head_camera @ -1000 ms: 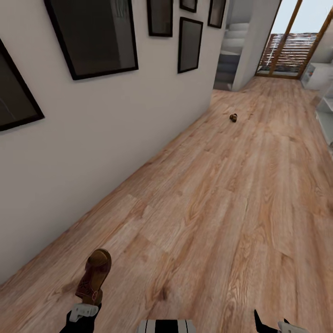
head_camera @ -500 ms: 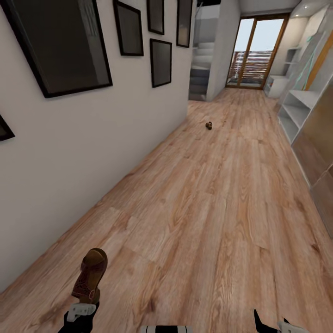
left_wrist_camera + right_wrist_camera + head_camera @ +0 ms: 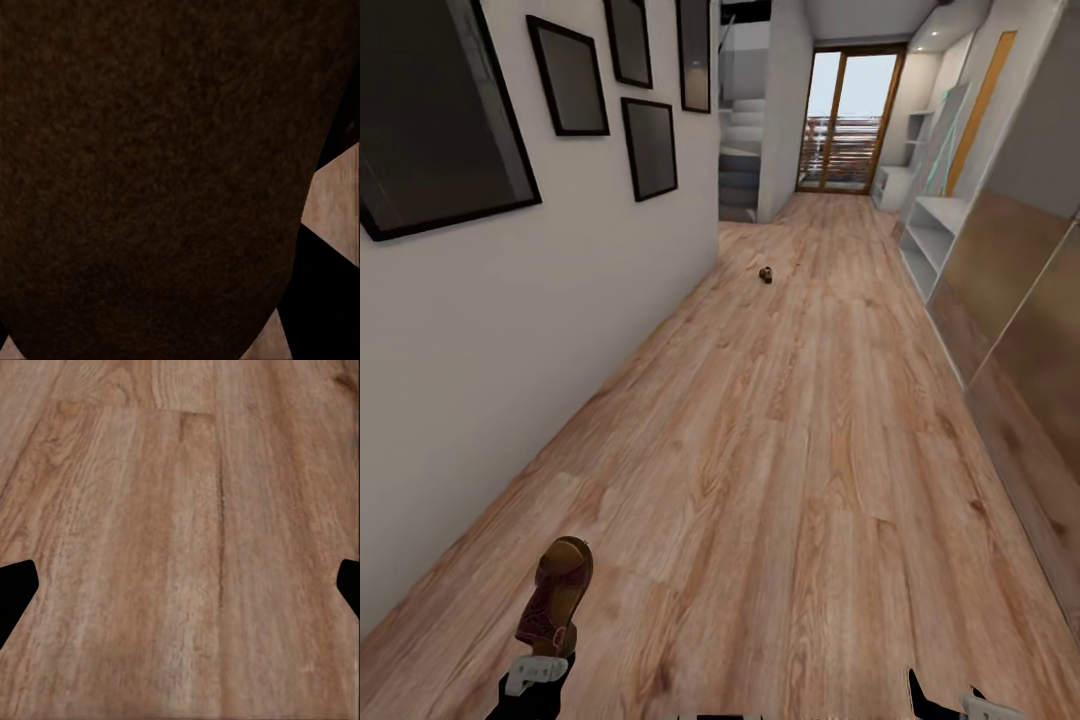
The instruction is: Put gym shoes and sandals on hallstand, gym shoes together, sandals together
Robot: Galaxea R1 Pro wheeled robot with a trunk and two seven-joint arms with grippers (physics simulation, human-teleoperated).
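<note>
My left gripper (image 3: 540, 652) is shut on a brown sandal (image 3: 558, 594), held toe-forward just above the corridor floor (image 3: 810, 480) at the lower left of the head view. Its dark leather (image 3: 150, 172) blocks most of the left wrist view. The other sandal (image 3: 766, 274) lies far ahead on the planks, near the left wall. Further along on the right stands the pale hallstand (image 3: 934, 222) with its open shelves. My right gripper (image 3: 945, 702) sits at the lower right; its fingers (image 3: 16, 591) are spread wide over bare floor, so it is open and holds nothing. The gym shoes are out of view.
A white wall with black picture frames (image 3: 650, 148) runs along the left. Tall brown cabinet panels (image 3: 1010, 300) line the right. Stairs (image 3: 740, 175) and a glass door (image 3: 850, 125) close the corridor's far end. A wide strip of floor lies between.
The camera has swung right: the left wall slid aside, and the hallstand and cabinet panels came into view. The sandal remains held in my left gripper, and the right gripper has not shifted.
</note>
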